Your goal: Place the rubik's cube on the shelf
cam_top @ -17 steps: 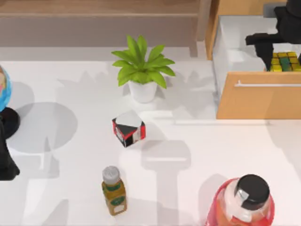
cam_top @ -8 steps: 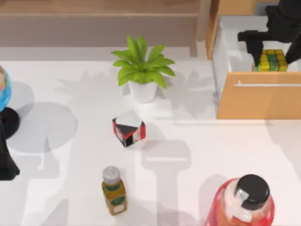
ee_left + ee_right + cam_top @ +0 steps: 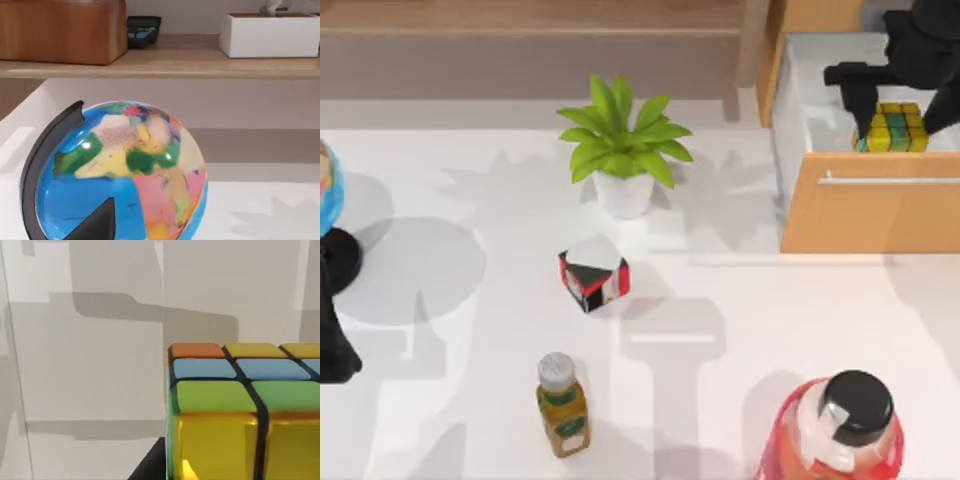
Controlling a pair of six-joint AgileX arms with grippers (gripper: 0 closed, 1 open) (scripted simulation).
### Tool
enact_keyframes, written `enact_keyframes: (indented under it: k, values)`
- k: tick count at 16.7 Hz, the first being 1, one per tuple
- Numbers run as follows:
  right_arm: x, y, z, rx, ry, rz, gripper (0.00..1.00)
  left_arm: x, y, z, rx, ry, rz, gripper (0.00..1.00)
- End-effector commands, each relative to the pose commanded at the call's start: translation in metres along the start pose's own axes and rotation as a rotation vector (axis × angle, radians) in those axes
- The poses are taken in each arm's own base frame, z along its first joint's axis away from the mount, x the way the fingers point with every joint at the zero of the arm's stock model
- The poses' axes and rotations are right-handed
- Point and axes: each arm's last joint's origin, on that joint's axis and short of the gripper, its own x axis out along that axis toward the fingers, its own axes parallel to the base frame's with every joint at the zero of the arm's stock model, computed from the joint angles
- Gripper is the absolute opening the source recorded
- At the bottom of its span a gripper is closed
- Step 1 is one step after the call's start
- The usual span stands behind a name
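Lifted slightly higher out of the open drawer [image 3: 865,205] at the counter's far right corner, the rubik's cube [image 3: 894,127] sits pinched in the right gripper [image 3: 905,95] jaws, and could clip the drawer wall en route to the shelf [image 3: 530,15], while the left gripper [image 3: 332,345] idles at the left edge.

From above, the right end effector [image 3: 905,95] is cut by the picture's upper right corner, and its dark body hides part of the rubik's cube [image 3: 895,128]. The right wrist view cuts the cube off at the edge. The globe [image 3: 328,190] runs off the left edge, the red jug [image 3: 832,440] off the bottom, the shelf [image 3: 520,15] off the top. The left arm [image 3: 332,345] is cut at the left edge; its end effector cannot be made out.
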Motion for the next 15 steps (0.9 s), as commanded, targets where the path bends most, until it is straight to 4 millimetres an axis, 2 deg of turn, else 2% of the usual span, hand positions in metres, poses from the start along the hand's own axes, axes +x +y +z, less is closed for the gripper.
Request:
enact_keyframes:
  k: [3,7,9,11,15]
  values:
    - [-0.017,0.0,-0.009,-0.004,-0.017,-0.003,0.0,0.0,0.0,0.0,0.0,0.0,0.0,1.0]
    - [-0.063,0.017,-0.029,-0.044,-0.166,0.014,0.0,0.0,0.0,0.0,0.0,0.0,0.0,1.0]
    - [-0.083,0.037,-0.042,-0.092,-0.275,0.034,0.0,0.0,0.0,0.0,0.0,0.0,0.0,1.0]
    - [-0.095,0.063,-0.055,-0.155,-0.385,0.059,0.0,0.0,0.0,0.0,0.0,0.0,0.0,1.0]
    - [-0.097,0.123,-0.08,-0.286,-0.62,0.104,0.0,0.0,0.0,0.0,0.0,0.0,0.0,1.0]
